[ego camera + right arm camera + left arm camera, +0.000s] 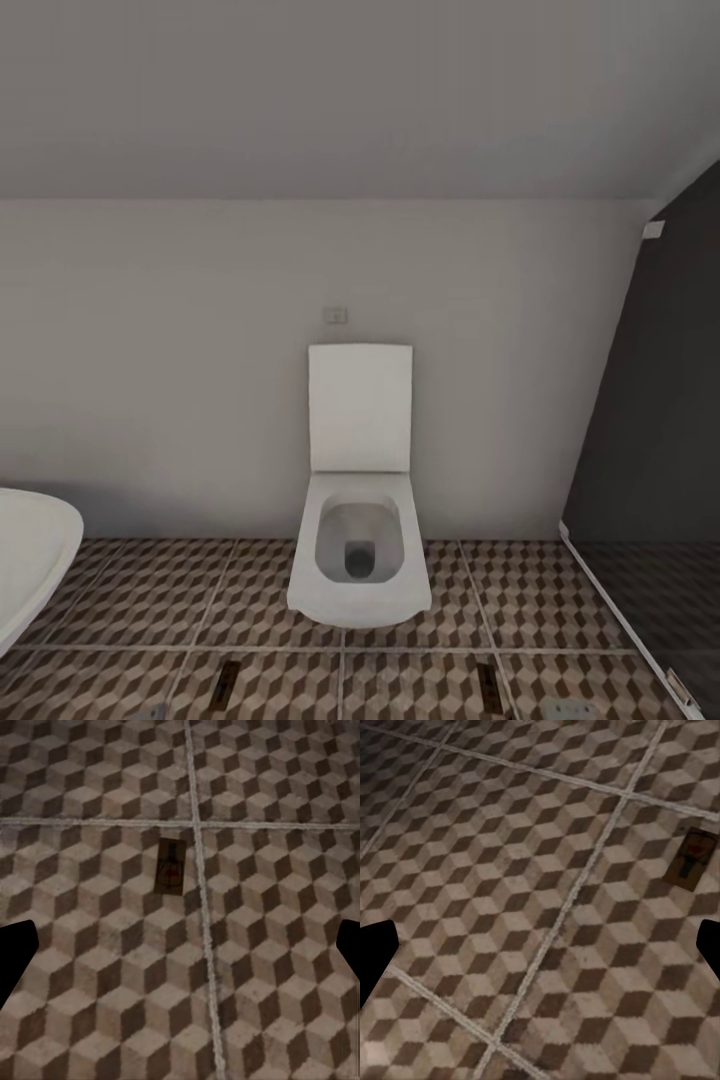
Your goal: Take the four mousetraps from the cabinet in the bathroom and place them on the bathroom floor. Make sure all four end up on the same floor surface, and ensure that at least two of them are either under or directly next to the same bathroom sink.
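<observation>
Tan wooden traps lie flat on the tiled floor: one below the left gripper, one below the right gripper, both grippers spread and empty. Farther off stand the sink and toilet. The risk: neither trap may count as next to the sink, or the base could roll over one.

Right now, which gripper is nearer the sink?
Left. The left gripper hangs over floor tiles on the side of the sink; the right gripper is over tiles past the toilet, toward the shower enclosure.
</observation>
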You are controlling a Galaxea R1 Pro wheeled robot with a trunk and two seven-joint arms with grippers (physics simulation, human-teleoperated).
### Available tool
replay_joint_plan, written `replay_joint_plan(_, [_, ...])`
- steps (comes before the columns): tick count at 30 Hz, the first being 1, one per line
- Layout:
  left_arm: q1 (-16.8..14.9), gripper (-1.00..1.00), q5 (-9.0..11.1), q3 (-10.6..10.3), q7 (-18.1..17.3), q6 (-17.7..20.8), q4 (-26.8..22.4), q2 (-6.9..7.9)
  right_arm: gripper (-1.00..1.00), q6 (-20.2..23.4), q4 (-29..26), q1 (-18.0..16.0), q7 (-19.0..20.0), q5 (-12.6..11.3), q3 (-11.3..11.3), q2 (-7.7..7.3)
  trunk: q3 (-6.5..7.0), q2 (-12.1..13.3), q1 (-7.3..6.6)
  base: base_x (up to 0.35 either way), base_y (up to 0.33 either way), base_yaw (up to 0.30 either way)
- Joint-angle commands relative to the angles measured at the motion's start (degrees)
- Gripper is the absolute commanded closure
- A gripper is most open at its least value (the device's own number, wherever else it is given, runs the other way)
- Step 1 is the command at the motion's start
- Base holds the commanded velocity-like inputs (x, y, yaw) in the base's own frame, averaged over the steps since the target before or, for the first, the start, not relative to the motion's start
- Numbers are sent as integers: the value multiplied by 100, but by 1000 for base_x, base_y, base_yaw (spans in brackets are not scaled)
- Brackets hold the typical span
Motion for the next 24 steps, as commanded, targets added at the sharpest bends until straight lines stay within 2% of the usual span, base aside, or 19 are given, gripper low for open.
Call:
replay_joint_plan(1, [-10, -100, 11, 18, -2, -42, 22, 1, -100, -29, 19, -8, -10, -25, 48, 4, 12, 38, -23, 0, 0, 0])
replay_joint_plan(24, [0, -100, 11, 18, 21, -53, 24, -15, -100, -27, 19, -6, -11, -26, 48, 5, 425, 961, -529, 0, 0, 0])
